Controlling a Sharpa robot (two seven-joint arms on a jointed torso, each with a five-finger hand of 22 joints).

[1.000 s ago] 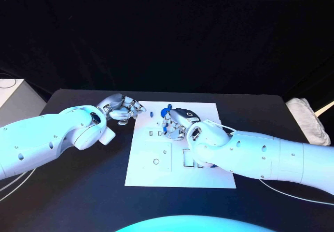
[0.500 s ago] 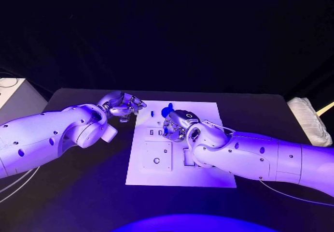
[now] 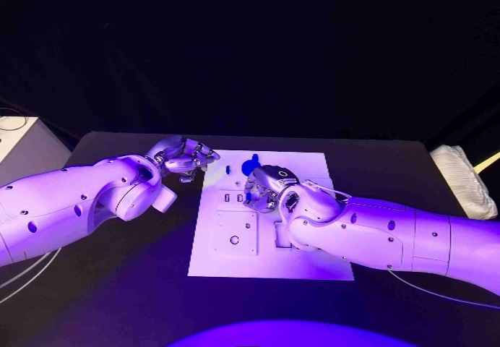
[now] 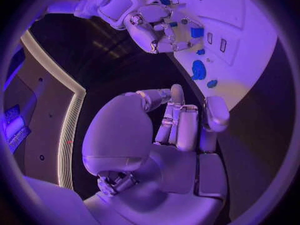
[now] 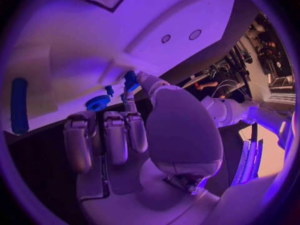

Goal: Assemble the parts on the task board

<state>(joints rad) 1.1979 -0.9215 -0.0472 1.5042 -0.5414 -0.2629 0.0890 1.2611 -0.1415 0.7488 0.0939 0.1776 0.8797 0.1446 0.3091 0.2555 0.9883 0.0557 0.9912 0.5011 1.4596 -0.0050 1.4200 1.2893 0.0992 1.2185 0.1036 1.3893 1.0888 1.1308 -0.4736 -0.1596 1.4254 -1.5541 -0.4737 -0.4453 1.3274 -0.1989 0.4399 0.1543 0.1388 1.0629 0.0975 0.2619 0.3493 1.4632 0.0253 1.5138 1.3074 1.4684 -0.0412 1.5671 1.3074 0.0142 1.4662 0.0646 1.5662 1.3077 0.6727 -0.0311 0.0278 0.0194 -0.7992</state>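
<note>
The white task board (image 3: 302, 253) lies in the middle of the black table. My right hand (image 3: 266, 189) hovers over its far middle, by the slots (image 3: 231, 196). Its thumb and a finger pinch a small blue part (image 5: 130, 79) just above the board (image 5: 94, 30). A round blue part (image 3: 248, 168) and a small blue peg (image 3: 227, 170) sit on the board beyond that hand. My left hand (image 3: 186, 160) is at the board's far left corner, fingers (image 4: 181, 125) curled in with nothing in them. The left wrist view shows the right hand (image 4: 153, 27) and the round part (image 4: 199, 70).
A long blue peg (image 5: 19, 105) lies on the board to one side of the right hand. A raised square plate (image 3: 235, 235) occupies the board's near left. A white box (image 3: 21, 148) stands at the table's far left, a pale bundle (image 3: 459, 181) at the right edge.
The right hand has edged a little nearer over the slots with the blue part in its pinch. The left hand has stayed about where it was.
</note>
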